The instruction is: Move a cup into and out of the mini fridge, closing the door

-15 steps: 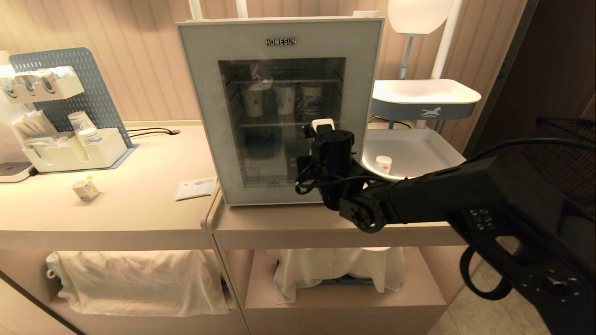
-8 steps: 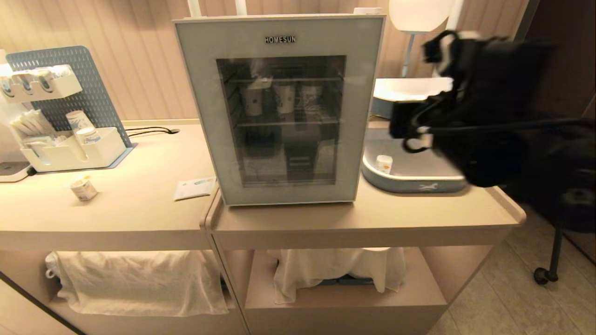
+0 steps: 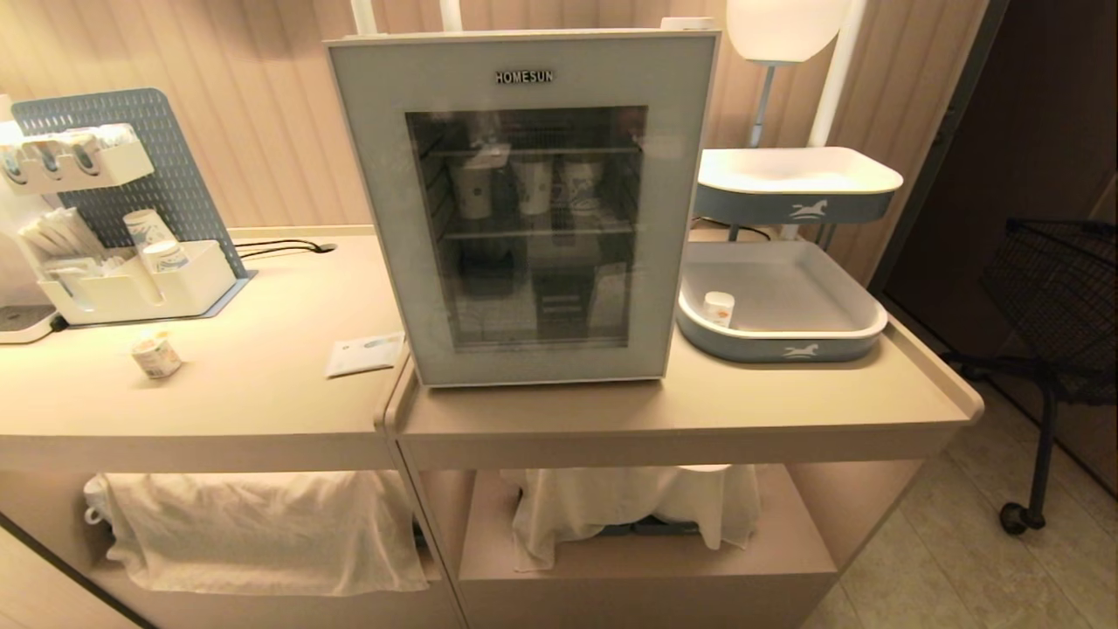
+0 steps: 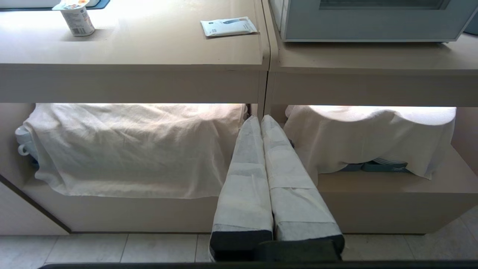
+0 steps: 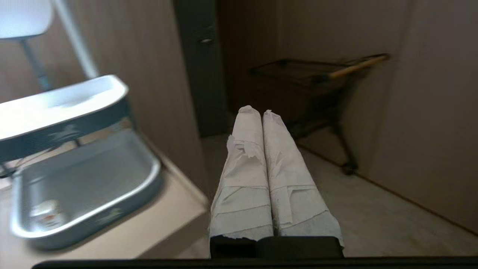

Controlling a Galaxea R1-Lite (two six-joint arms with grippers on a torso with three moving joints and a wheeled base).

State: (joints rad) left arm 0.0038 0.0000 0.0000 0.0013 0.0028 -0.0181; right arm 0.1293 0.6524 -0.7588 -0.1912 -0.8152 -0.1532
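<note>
Mini fridge (image 3: 524, 210): door (image 3: 384, 218) is seen shut, cup (image 3: 157, 354) is left on the counter (image 3: 262, 393); left gripper (image 4: 261, 123) and right gripper (image 5: 255, 112), both clenched empty, are best parked clear.

Warm, dim light is falling from a lamp (image 3: 786, 31) behind the table (image 3: 262, 393); the right wrist view is blurring, the left staying sharp.
</note>
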